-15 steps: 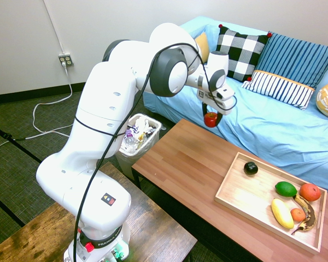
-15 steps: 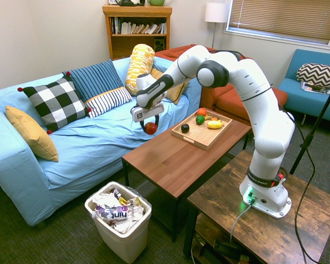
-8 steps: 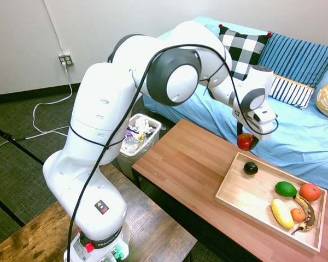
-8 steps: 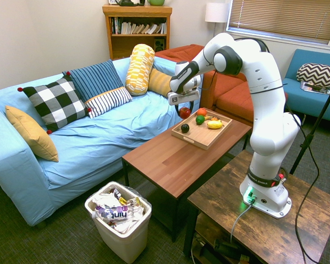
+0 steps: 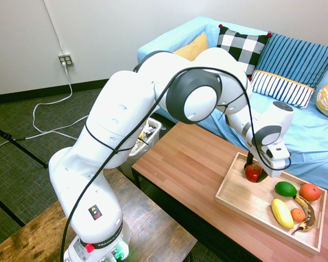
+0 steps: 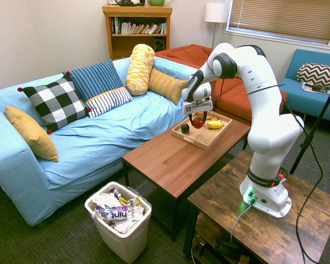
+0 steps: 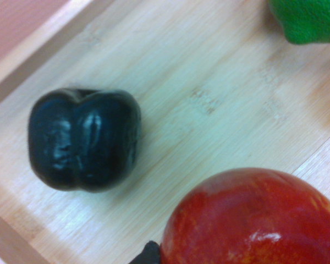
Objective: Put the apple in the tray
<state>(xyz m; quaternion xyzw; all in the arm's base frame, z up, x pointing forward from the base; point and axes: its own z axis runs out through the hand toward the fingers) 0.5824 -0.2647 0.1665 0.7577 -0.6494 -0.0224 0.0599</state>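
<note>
My gripper [image 5: 254,173] is shut on the shiny red apple [image 5: 253,172] and holds it low over the far-left corner of the light-wood tray [image 5: 235,197]. The second exterior view shows the apple [image 6: 198,122] in the gripper [image 6: 198,121] over the tray [image 6: 199,142], beside a small dark fruit [image 6: 185,128]. Close up in the wrist view, the apple [image 7: 253,220] hangs above the tray floor [image 7: 209,99], next to the dark fruit [image 7: 83,139]. Whether the apple touches the tray floor I cannot tell.
The tray also holds a green fruit [image 5: 285,189], an orange-red fruit [image 5: 310,191], a yellow fruit [image 5: 282,213] and a brown banana [image 5: 308,214]. It sits on the right end of a brown coffee table [image 5: 186,164]. A blue sofa [image 5: 295,125] stands behind, a bin [image 5: 140,134] to the left.
The arm has carried the apple rightward from above the sofa edge, past the tray's corner, and lowered it into the tray beside the dark fruit. The gripper stays shut on it.
</note>
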